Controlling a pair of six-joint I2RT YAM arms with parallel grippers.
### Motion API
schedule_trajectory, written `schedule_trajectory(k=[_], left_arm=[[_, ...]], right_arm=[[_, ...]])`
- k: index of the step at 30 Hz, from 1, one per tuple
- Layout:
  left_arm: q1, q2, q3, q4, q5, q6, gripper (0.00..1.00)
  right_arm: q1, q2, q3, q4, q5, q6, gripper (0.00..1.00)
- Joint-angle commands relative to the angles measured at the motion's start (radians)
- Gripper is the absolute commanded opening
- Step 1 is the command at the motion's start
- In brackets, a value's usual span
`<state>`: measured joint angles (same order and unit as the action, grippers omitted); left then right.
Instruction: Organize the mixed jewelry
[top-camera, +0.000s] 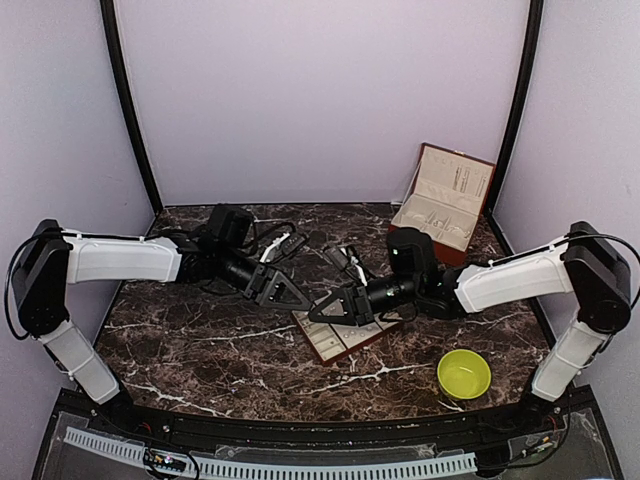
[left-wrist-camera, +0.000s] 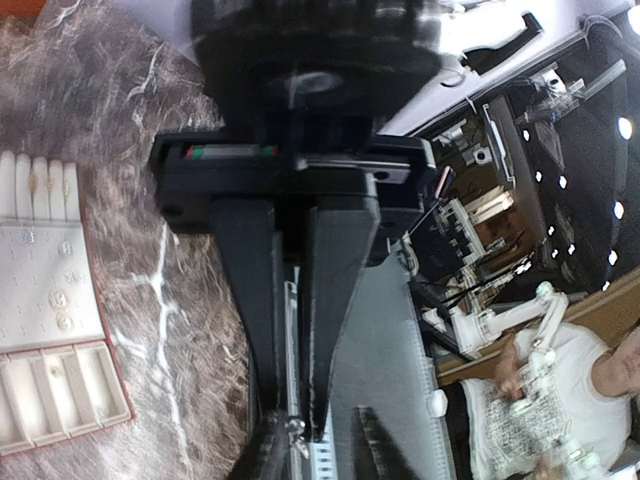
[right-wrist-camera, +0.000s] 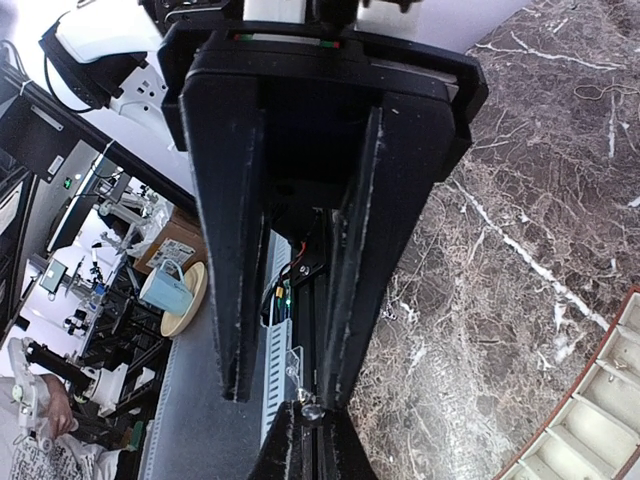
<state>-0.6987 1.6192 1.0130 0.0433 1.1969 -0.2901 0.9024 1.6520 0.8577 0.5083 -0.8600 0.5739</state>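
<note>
My two grippers meet tip to tip above the marble, just left of the cream-lined tray (top-camera: 322, 347). A tiny silvery stud (left-wrist-camera: 293, 428) (right-wrist-camera: 313, 408) from the mixed jewelry sits at the tips of my right gripper, whose jaws are nearly together on it. My left gripper faces it with a clear gap between its fingers, and the stud lies close to one fingertip. Several small pieces rest in the tray's middle panel (left-wrist-camera: 62, 298). What looks like a thin chain loop (right-wrist-camera: 603, 93) lies on the table.
A reddish-brown box (top-camera: 445, 200) with cream lining stands open at the back right. A yellow-green bowl (top-camera: 464, 372) sits at the front right. Dark cables (top-camera: 345, 258) run along my arms.
</note>
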Motion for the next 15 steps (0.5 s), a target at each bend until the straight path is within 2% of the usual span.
schedule_trajectory(k=[1, 4, 8, 15], left_arm=[[-0.005, -0.045, -0.004, 0.029, -0.002, 0.014, 0.34], [-0.004, -0.058, -0.013, 0.047, -0.024, 0.018, 0.47], [-0.005, -0.102, -0.042, 0.081, -0.11, 0.057, 0.57], [-0.007, -0.231, -0.124, 0.186, -0.32, 0.231, 0.58]], right_arm=[[-0.005, 0.0, -0.008, 0.075, 0.004, 0.022, 0.01], [-0.013, -0.009, -0.025, 0.099, 0.006, 0.041, 0.01], [-0.023, -0.027, -0.039, 0.104, 0.004, 0.049, 0.01], [-0.042, -0.066, -0.06, 0.109, 0.004, 0.072, 0.01]])
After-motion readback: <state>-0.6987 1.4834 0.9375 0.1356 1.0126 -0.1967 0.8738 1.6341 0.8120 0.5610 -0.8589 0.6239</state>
